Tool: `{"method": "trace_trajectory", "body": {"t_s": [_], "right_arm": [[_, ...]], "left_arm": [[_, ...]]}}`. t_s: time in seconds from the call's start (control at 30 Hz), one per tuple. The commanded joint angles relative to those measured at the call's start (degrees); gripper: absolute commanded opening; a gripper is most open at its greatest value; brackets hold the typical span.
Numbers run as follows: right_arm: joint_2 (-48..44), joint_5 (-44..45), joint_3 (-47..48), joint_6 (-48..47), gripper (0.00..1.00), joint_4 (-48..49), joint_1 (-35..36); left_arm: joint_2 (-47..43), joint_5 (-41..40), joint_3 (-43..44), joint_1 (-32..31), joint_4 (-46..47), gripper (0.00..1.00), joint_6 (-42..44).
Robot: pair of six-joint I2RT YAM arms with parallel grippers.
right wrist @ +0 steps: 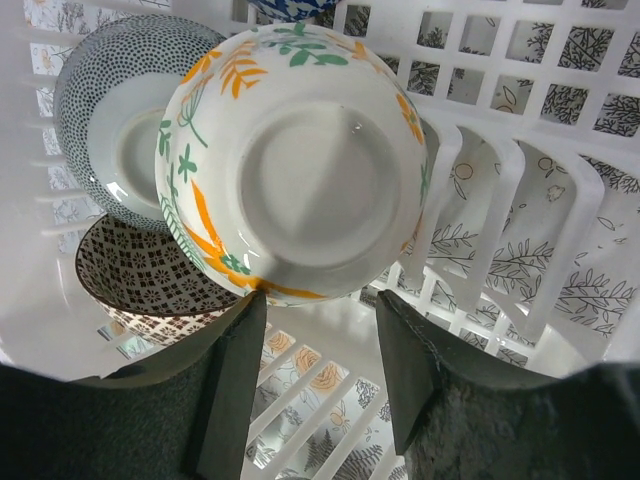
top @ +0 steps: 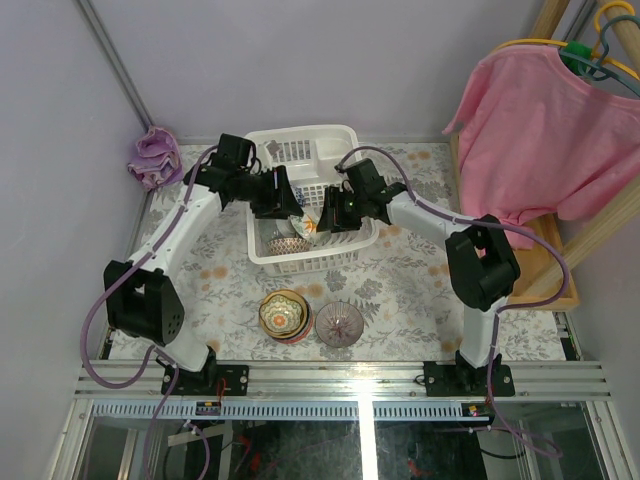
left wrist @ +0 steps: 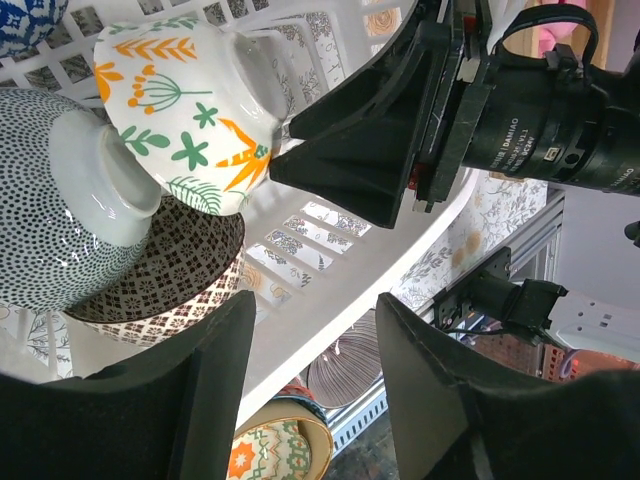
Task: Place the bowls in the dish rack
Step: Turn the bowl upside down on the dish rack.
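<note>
see dish rack (top: 310, 262) mid-bench (top: 410, 290), both arms reaching into it, one from each side. count four bowls inside, grouped toward the near-left end. white floral bowl (right wrist: 300, 160) on top, tipped with its foot facing the right wrist camera, resting against dotted grey bowl (right wrist: 110, 110) and brown patterned bowl (right wrist: 150, 280). blue-white bowl (left wrist: 25, 20) only caught at the frame edge behind them.

read right end effector (right wrist: 320, 300) as partly open, nothing between the fingers, tips right at the floral bowl's lower rim. looks like one tip touching the bowl, can't confirm from these angles.

read left end effector (left wrist: 312, 310) as partly open too, gripping nothing, hanging over the middle of the rack, above the bowls.

outside the rack: orange-yellow bowl (top: 284, 314) on top of a short stack, ribbed purple-grey bowl (top: 339, 323) just beside it, both on the bench near the arm bases.

also spot pink cloth (top: 153, 157) in the far-left corner and pink shirt (top: 540, 130) on a hanger off to the right.
</note>
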Motion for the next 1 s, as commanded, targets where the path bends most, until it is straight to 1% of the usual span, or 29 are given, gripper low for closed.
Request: {"method": "trace_trajectory", "body": {"t_s": [0.0,0.17,0.43,0.6,0.77,0.8,0.83,0.9,0.93,0.97], "right_arm": [[-0.2,0.7,1.2,-1.5,0.55,-0.9,0.7],[-3.5,2.4,1.8,-2.2,0.56,-1.7,0.7],[-10.7,5.6,4.0,-2.6,0.65,-4.8,0.6],[-22.2,9.0,0.6,-1.5,0.68,-6.8,0.6],[-36.6,12.8,-6.2,0.8,0.70,-9.6,0.5],[-39.2,13.2,-7.5,1.4,0.70,-10.4,0.5],[-42.5,13.4,-8.8,1.9,0.70,-11.1,0.5],[-46.7,13.5,-11.1,3.0,0.70,-12.6,0.6],[-48.6,13.6,-12.1,3.6,0.70,-13.5,0.5],[-50.2,13.8,-13.0,4.1,0.70,-14.5,0.5]], "left_arm": [[-2.6,0.3,-1.4,0.3,1.8,0.51,-2.2],[-4.9,0.1,-2.6,0.1,1.7,0.52,-2.5],[-7.5,-1.1,-3.3,-1.6,0.3,0.54,-2.2],[-10.5,-3.2,-3.7,-4.6,-1.8,0.57,-1.9],[-14.4,-7.1,-5.3,-9.0,-5.3,0.61,-2.1],[-15.3,-8.4,-5.7,-10.5,-5.8,0.66,-2.4],[-16.2,-10.1,-6.2,-12.6,-6.4,0.68,-2.9],[-17.7,-12.6,-7.5,-15.8,-7.2,0.69,-4.1],[-18.4,-13.7,-8.4,-17.2,-7.5,0.71,-4.5],[-19.2,-14.5,-9.3,-18.3,-7.9,0.76,-5.1]]}}
